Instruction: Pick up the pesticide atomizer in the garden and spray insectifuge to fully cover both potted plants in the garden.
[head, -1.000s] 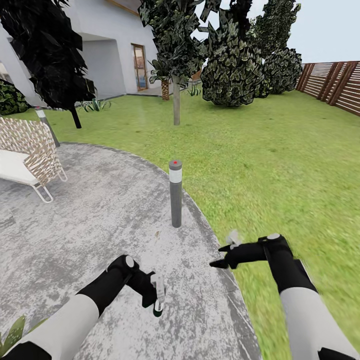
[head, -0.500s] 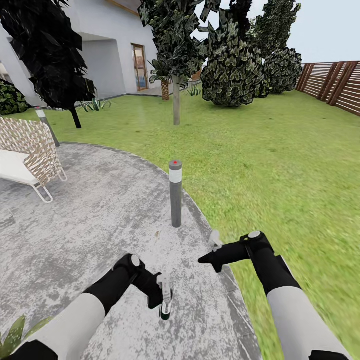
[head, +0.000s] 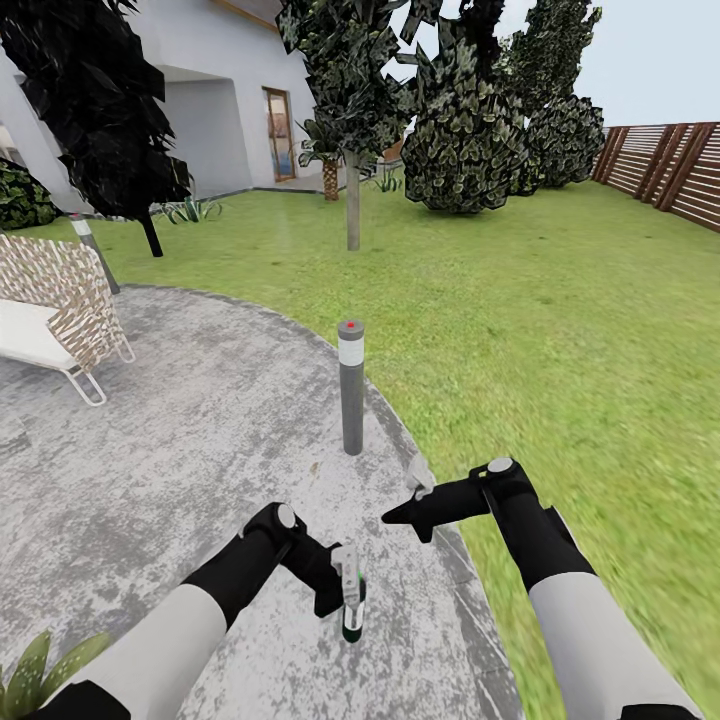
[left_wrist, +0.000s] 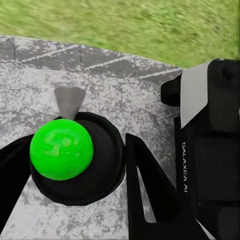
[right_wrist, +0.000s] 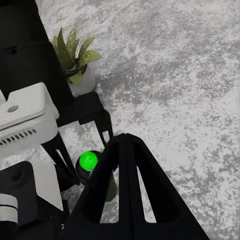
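We hold the small pale spray bottle with the green-dotted dark head (head: 351, 600) in our left tool (head: 340, 592) (squeezed tight), ready to spray the light-green potted plant (right_wrist: 75, 57); our right tool (head: 400, 512) looks shut, empty.

A grey post lamp (head: 351, 385) with a white band and red top stands upright at the paving edge, just beyond both hands. A woven chair (head: 55, 305) with a white cushion sits well off to the left-hand side. Trees (head: 350, 90), a white house (head: 215, 90) and dark bushes (head: 465, 130) lie far ahead.
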